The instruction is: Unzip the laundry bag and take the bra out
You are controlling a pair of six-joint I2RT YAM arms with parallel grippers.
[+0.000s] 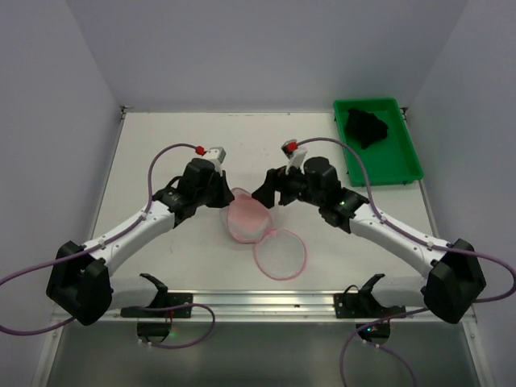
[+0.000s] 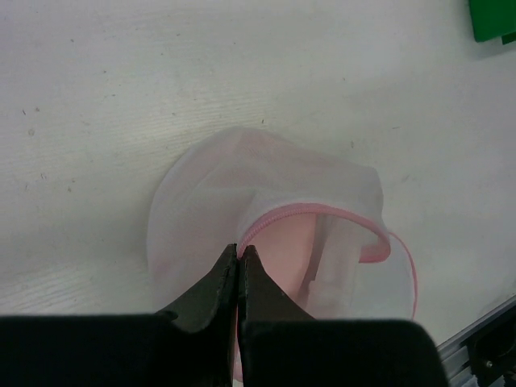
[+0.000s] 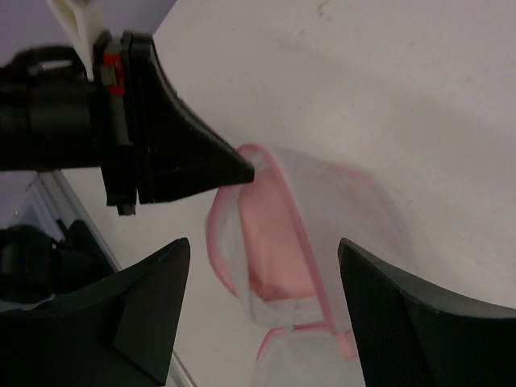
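Top external view, left side: the left arm (image 1: 129,230) reaches from its base at the near edge of the table (image 1: 177,137) toward the centre. The left gripper (image 2: 239,251) has its jaws pressed fully together. In the left wrist view its tips meet on the pink zip rim (image 2: 322,214) of the laundry bag (image 1: 247,219). The right wrist view confirms this: the pointed black tip sits against the upper edge of the same rim, so the rim is pinched.

The laundry bag lies on the table at the centre, between the two grippers. It is unzipped. One domed mesh half stands partly raised at the pinched edge. The other disc half (image 1: 280,255) lies flat on the table just nearer the arm bases, joined to the first half at one side. A pale pink shape shows through the white mesh inside the raised half. The frames do not show what it is.

The right gripper (image 3: 262,242) stands just to the right of the bag with its jaws spread wide. Its fingers (image 3: 153,306) frame the bag in the right wrist view, apart from the mesh and gripping nothing. The right arm (image 1: 387,222) runs back to its base at the near right.

At the far right of the table, well apart from the bag, sits a green tray (image 1: 399,161). A dark crumpled item (image 1: 367,125) lies in its far end.
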